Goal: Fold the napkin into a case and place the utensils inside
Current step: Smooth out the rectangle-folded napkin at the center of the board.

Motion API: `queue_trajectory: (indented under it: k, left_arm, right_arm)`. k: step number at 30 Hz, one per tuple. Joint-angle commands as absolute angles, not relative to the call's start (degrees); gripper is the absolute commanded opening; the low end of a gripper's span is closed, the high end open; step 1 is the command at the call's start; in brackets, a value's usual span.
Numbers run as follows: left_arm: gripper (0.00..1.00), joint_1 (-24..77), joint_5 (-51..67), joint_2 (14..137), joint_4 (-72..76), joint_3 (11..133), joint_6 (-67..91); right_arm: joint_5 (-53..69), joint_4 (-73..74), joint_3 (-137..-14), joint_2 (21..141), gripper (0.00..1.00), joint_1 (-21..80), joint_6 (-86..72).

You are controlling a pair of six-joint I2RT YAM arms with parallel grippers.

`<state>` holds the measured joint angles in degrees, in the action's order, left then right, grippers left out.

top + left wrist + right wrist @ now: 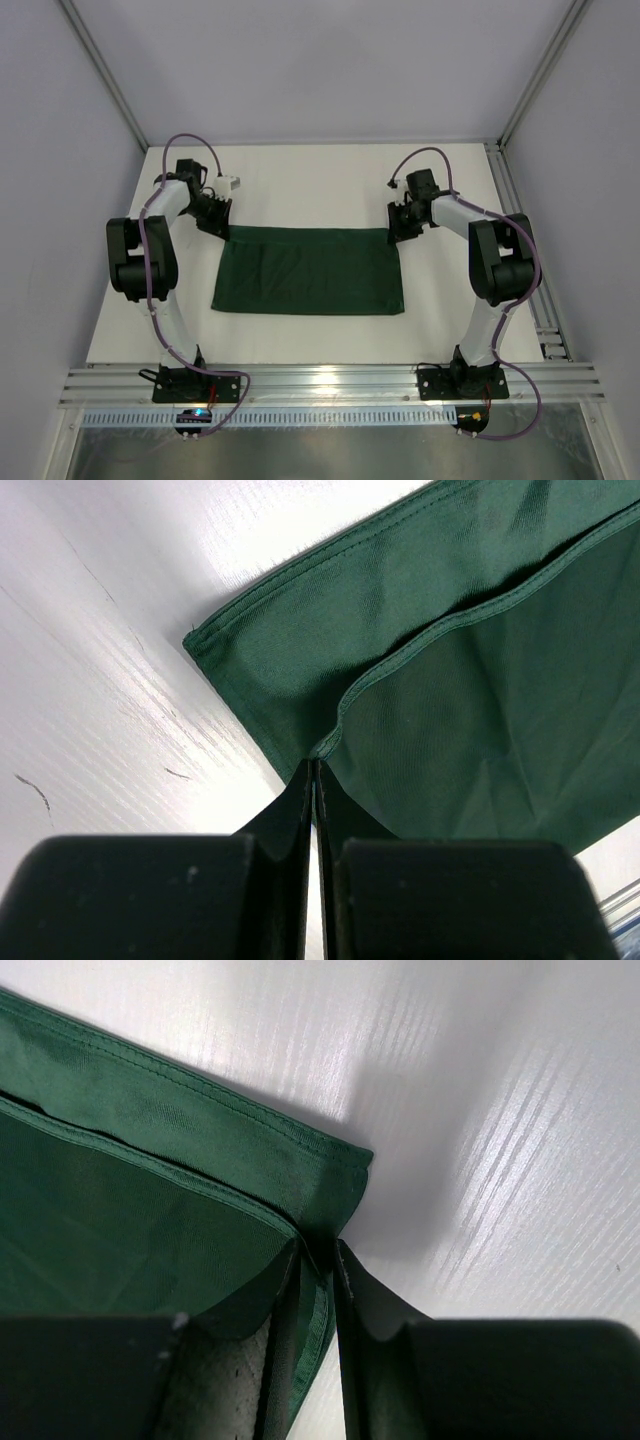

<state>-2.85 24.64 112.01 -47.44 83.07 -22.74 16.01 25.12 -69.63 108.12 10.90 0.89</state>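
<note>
The dark green napkin [310, 272] lies flat mid-table, folded into a wide rectangle with two hemmed layers showing along its far edge. My left gripper [222, 228] is at its far left corner. In the left wrist view the napkin [470, 680] fills the right side, and the gripper [316, 765] is shut on the upper layer's hem. My right gripper [398, 232] is at the far right corner. In the right wrist view the gripper [318, 1250] has its jaws a narrow gap apart, with the napkin's [130, 1220] corner hem between them. The orange utensils are out of view.
White tabletop [320, 190] lies beyond the napkin, bounded by grey walls and aluminium posts. A slotted rail [330, 385] runs along the near edge by both arm bases. Another rail [520, 230] runs down the right side. Purple cables loop over both arms.
</note>
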Motion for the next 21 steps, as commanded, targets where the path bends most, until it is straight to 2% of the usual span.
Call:
queue_trajectory:
  k: [1,13,21]
  left_arm:
    - [0.0,-2.7,25.2,110.5,-48.0,83.4,-22.6]
    - [0.0,-2.7,25.7,110.7,-47.9,83.5,-22.5]
    - [0.0,-2.8,25.7,110.5,-48.0,83.3,-22.6]
  right_arm:
    - [13.5,25.6,-70.5,104.6,0.24,11.3,0.1]
    - [12.2,27.3,-70.2,102.6,0.27,11.9,0.1]
    - [14.8,26.6,-72.2,106.4,0.27,11.9,-1.3]
